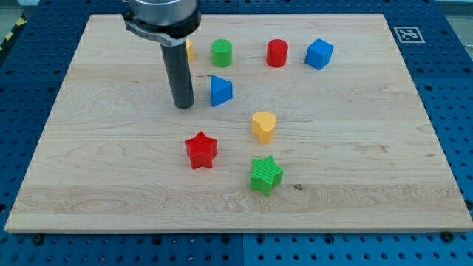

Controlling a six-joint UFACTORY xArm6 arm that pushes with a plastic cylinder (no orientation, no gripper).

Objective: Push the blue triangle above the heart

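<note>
- my tip rests on the wooden tabletop, just beside the blue triangle's left side; there is no claw, only the rod.
- a yellow block peeks out behind the rod, shape unclear.
- red star sits below the tip.
- blue triangle lies up-left of the yellow heart.
- green cylinder above the triangle.
- green star below the heart.
- red cylinder, then blue cube, along the top.

You're looking at a straight, dark grey rod with a faint sheen down its side; my tip ends flat and round. Above it sits a wider black collar ringed by a silvery band.
</note>
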